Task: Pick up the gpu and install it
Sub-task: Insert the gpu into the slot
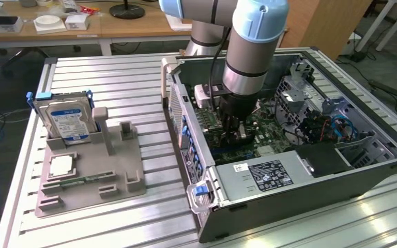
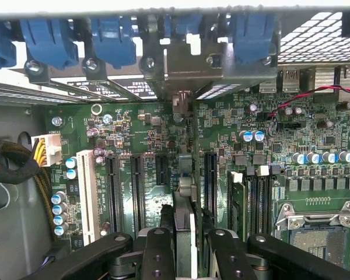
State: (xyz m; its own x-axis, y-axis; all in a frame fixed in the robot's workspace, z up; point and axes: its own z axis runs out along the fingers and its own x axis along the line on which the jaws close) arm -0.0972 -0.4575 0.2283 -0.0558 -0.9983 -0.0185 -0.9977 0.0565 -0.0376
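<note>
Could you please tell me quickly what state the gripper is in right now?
Gripper: closed on the gpu, held edge-on over the motherboard.

Bright even room light, pale glare on the slatted table (image 1: pixel 368 219), soft shadow inside the computer case (image 1: pixel 291 202)

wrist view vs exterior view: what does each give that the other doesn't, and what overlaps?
Wrist view: the gpu edge-on between the fingers, black expansion slots on either side of it, blue latches along the case edge. Exterior view: the hard drive upright in the grey fixture, and the power supply. Both: the green motherboard inside the open case.
</note>
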